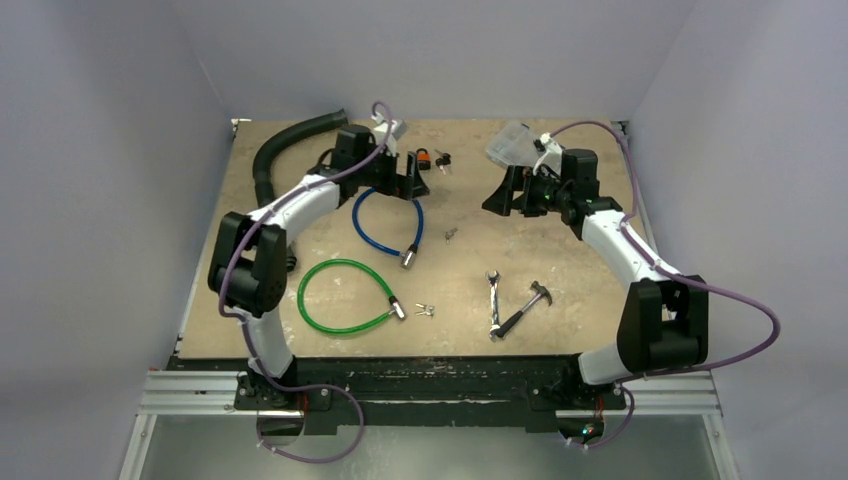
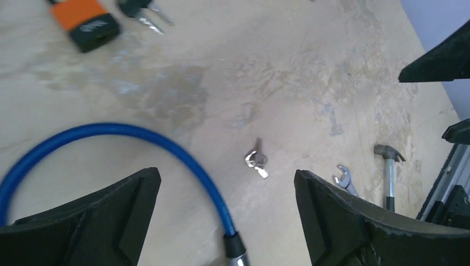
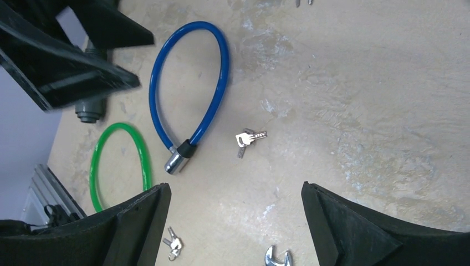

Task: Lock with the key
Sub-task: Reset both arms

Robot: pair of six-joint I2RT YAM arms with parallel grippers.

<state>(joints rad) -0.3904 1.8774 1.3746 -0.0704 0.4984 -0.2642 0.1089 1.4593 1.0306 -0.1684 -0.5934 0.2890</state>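
Observation:
A blue cable lock (image 1: 385,222) lies in a loop on the table, its silver end (image 1: 409,257) pointing toward me. It also shows in the left wrist view (image 2: 166,144) and the right wrist view (image 3: 216,83). A small silver key set (image 1: 451,233) lies to its right, seen in the left wrist view (image 2: 256,160) and the right wrist view (image 3: 248,138). My left gripper (image 1: 405,180) is open and empty above the far part of the blue loop (image 2: 227,188). My right gripper (image 1: 505,195) is open and empty, to the right of the keys (image 3: 235,205).
A green cable lock (image 1: 345,297) with its own keys (image 1: 425,309) lies front left. An orange padlock (image 1: 423,158) and black-headed keys (image 1: 443,158) lie at the back. A wrench (image 1: 494,300) and hammer (image 1: 525,308) lie front right. A black hose (image 1: 285,145) curves at back left.

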